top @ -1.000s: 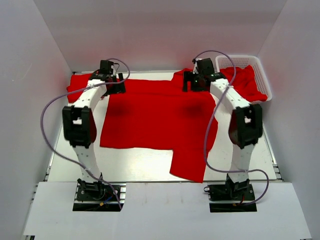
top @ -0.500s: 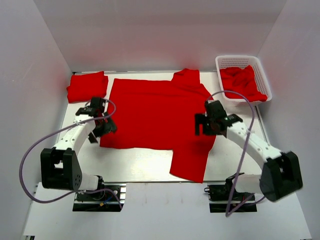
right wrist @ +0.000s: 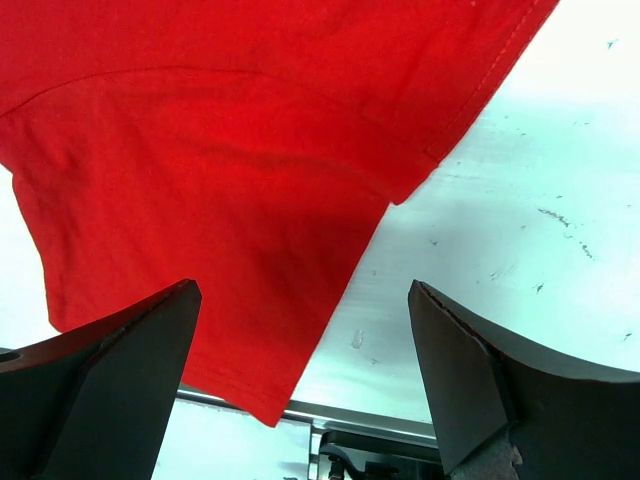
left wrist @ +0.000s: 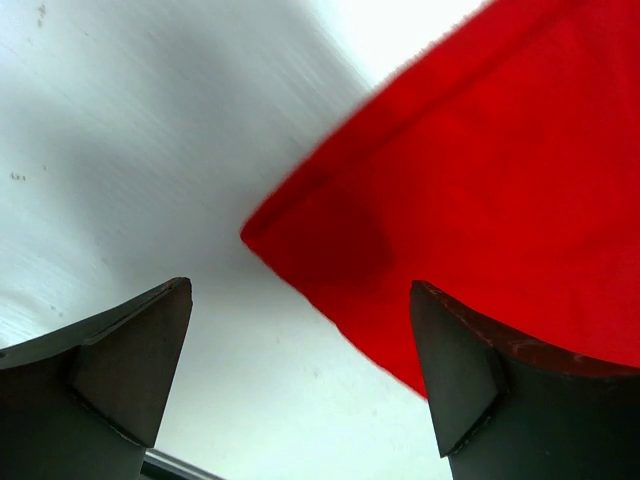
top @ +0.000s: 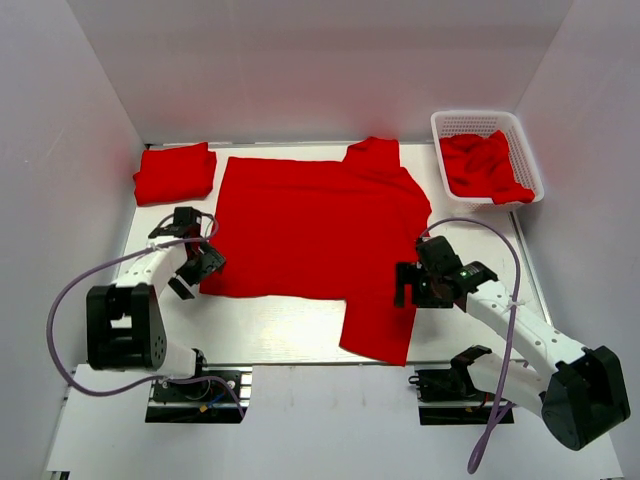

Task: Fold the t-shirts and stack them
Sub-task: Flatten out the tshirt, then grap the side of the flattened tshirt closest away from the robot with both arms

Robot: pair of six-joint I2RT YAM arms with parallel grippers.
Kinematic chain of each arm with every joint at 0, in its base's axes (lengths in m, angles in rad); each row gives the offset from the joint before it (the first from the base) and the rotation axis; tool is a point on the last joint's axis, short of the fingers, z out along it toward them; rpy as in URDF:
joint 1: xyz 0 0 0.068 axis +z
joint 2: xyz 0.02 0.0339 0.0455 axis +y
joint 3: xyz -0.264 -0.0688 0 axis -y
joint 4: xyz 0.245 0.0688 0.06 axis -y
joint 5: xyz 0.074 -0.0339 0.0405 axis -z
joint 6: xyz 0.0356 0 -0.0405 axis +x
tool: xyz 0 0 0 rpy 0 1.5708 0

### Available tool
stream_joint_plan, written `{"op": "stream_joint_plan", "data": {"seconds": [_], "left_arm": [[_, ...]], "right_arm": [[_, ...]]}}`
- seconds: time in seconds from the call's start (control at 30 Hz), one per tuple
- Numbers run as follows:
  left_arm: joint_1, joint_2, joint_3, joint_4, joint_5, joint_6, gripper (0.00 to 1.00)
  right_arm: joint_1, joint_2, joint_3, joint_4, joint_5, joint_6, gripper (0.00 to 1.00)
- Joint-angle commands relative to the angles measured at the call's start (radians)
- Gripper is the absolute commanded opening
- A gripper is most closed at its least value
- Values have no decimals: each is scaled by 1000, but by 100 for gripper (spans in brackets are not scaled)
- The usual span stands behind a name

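Note:
A red t-shirt (top: 315,225) lies spread flat across the middle of the table, one sleeve (top: 380,325) reaching the near edge. A folded red t-shirt (top: 175,172) lies at the back left. More red shirts (top: 485,165) are bunched in the white basket (top: 527,150). My left gripper (top: 192,272) is open and empty beside the spread shirt's near left corner (left wrist: 290,225). My right gripper (top: 408,290) is open and empty at the sleeve's right edge (right wrist: 330,330), above the table.
The white lattice basket stands at the back right. White walls close in the left, right and back. The table's near metal edge (right wrist: 420,425) shows below the sleeve in the right wrist view.
Both arms have drawn back from the far edge of the shirt toward the near side. The left gripper now sits at the near left corner, the right one at the sleeve.

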Motion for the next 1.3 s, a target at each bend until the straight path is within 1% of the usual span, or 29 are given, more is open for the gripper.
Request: {"op": "stream_joint_plan", "data": {"seconds": [0.0,0.13,0.17,0.23,0.27,0.33,0.37,0.47,0.5,0.57,0.6,0.67,0.7,0.8,0.9,0.93,1.0,1.07,1.1,1.2,1.23,1.27], "left_arm": [[22,20,-7,37,-23,-27,100],[54,18,-50,94,-32,-27,88],[63,18,-50,105,-32,-27,83],[63,18,-59,120,-32,-27,80],[63,29,-59,120,-20,-27,75],[73,40,-59,120,-20,-27,73],[73,40,-68,132,-20,-27,66],[73,49,-114,186,-2,-27,55],[73,49,-114,197,-2,-27,47],[73,61,-128,220,14,-14,38],[73,75,-137,229,24,-5,19],[73,106,-146,243,47,-5,1],[73,116,-146,254,57,-5,0],[64,127,-146,254,57,6,0],[63,80,-166,263,44,6,0],[63,45,-179,263,44,15,0],[63,14,-191,272,44,15,0],[63,-8,-200,272,35,15,0],[63,-20,-200,272,35,15,0],[63,-20,-200,251,24,15,0],[63,-20,-200,251,24,15,0],[63,-20,-200,251,24,15,0]], "right_arm": [[10,-15,6,-20,-7,16,90],[15,-22,0,-14,-10,28,90],[15,-20,0,-17,-14,33,90],[15,-15,-3,-20,-16,34,90],[16,-9,0,-26,-11,37,90],[16,-11,-3,-31,-2,40,90],[16,-17,3,-32,1,40,90],[19,-25,11,-41,13,47,90],[18,-25,11,-47,12,44,90],[18,-25,9,-49,7,44,90],[16,-25,9,-54,4,45,90],[24,-25,0,-57,-1,54,90],[18,-25,-6,-63,-1,62,90],[18,-32,-18,-72,-46,76,90],[22,-37,-38,-100,-67,70,90],[27,-34,-50,-116,-117,71,90],[36,-25,-60,-116,-149,59,90],[71,-2,-67,-113,-178,74,90],[105,10,-67,-113,-172,77,90],[142,9,-72,-109,-122,132,88],[175,9,-73,-106,-114,140,88],[183,5,-80,-106,-91,190,88]]}}
